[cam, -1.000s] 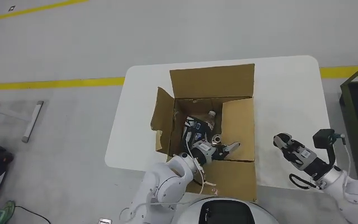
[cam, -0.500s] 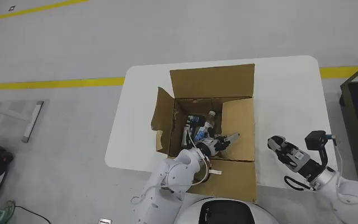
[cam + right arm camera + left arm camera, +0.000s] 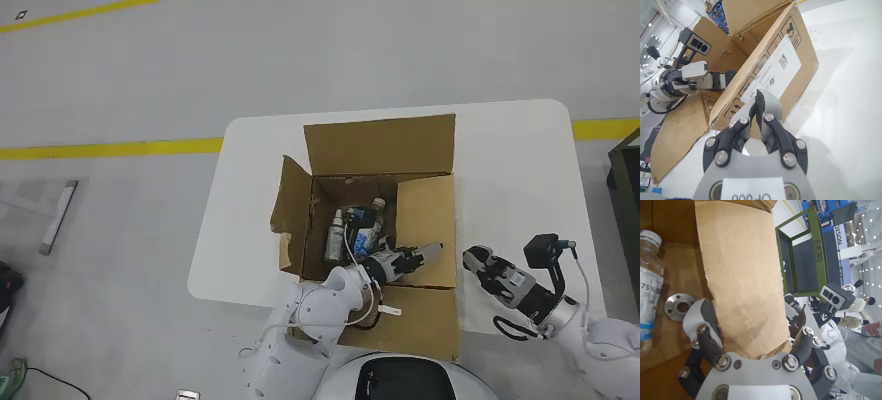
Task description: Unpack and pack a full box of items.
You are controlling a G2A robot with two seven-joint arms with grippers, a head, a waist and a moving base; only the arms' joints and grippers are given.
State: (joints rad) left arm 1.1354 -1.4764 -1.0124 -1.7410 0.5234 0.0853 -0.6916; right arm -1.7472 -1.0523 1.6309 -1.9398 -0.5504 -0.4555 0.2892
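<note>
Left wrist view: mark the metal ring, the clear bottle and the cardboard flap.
metal ring (image 3: 671,311), left wrist view, on its flat rim
bottle (image 3: 648,291), left wrist view, on its label
cardboard flap (image 3: 742,285), left wrist view, middle of its face

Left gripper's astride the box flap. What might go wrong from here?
1. The left gripper, open astride the side flap, may tear it or drag the box if it pulls.
2. Its inner finger sits beside the metal flange and may knock it.
</note>
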